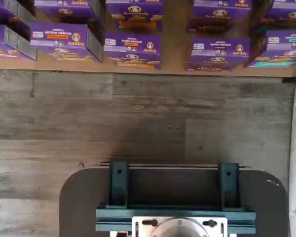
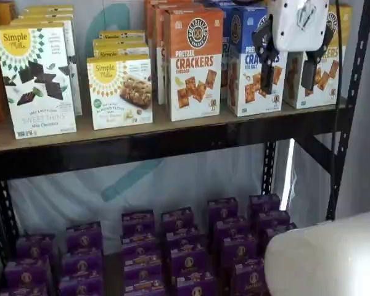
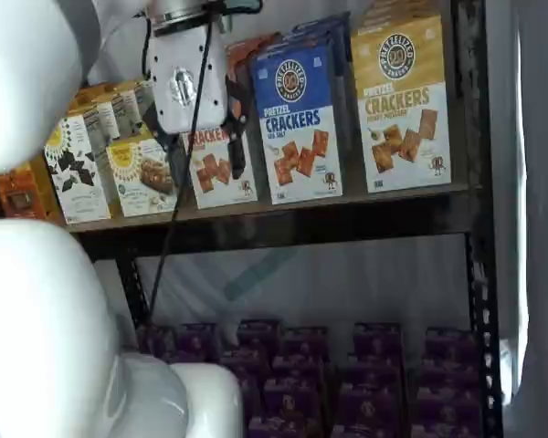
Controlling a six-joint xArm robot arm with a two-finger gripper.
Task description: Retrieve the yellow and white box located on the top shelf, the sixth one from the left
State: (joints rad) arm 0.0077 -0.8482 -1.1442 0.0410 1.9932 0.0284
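Upright, the yellow and white box on the top shelf, printed front outward (tool wide apart, empty).

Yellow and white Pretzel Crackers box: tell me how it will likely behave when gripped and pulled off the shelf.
The yellow and white box is tall and stands upright on the top shelf, so it may tip. It is cardboard, probably light, and may dent if squeezed hard. Its printed faces look smooth, perhaps slippery.
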